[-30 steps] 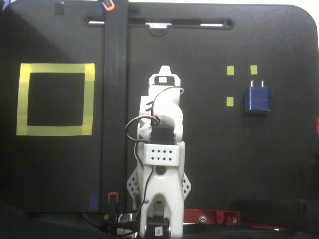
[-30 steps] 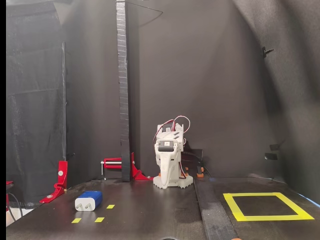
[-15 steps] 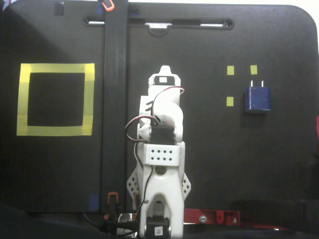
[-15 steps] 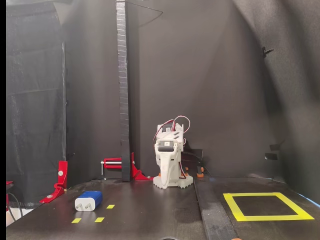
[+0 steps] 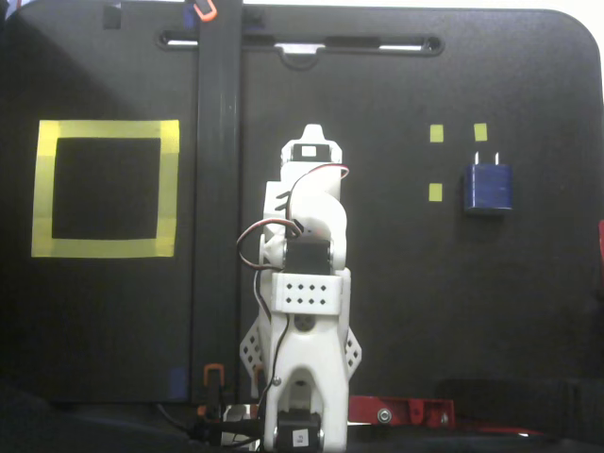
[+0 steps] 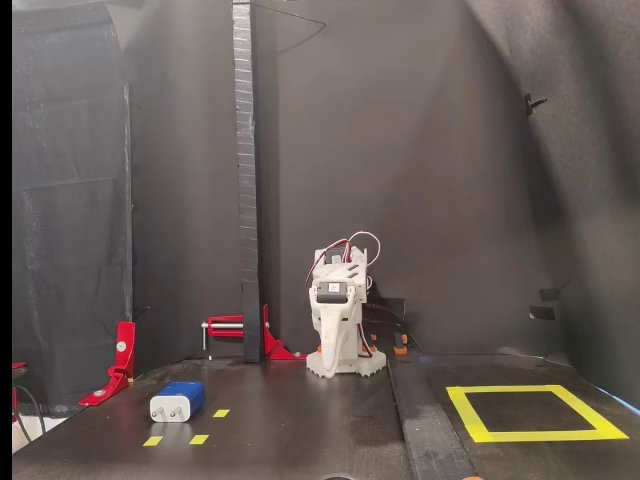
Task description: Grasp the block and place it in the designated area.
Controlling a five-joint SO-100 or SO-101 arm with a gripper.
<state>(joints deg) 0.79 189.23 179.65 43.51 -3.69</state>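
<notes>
- Step in hand, as judged: none of the grasp is begun. The white arm [image 5: 304,283] sits folded over its base at mid-table, well apart from both task items.
- Gripper [image 5: 312,132]: tucked in at the folded arm's far tip in the top-down fixed view. Neither view shows the fingers apart or together clearly; whether it is parted or closed cannot be told. It carries nothing visible.
- Block [image 5: 487,186]: one dark blue plug-adapter piece, lying flat on the black table [image 5: 528,311] at the right of the top-down view, two silvery prongs pointing away from the arm's base. In the low front fixed view it lies at the left [image 6: 178,401], pale pronged face toward the camera.
- Small yellow tape squares: three counted in each view, e.g. [image 5: 435,192], just beside the block. Any further one may be hidden under it; cannot confirm.
- Designated area [image 5: 169,189]: one yellow tape square outline, at the left in the top-down view, nothing inside it. It is on the opposite side of the arm from the block.
- Black upright post [image 6: 245,180]: one, standing at the table's back edge on the block's side of the arm, held by a red clamp [image 6: 240,333].
- Next move, as judged: unfold, swing toward the block, descend with fingers spread across its narrow sides. The later carry must clear the flat black strip between arm and square.
</notes>
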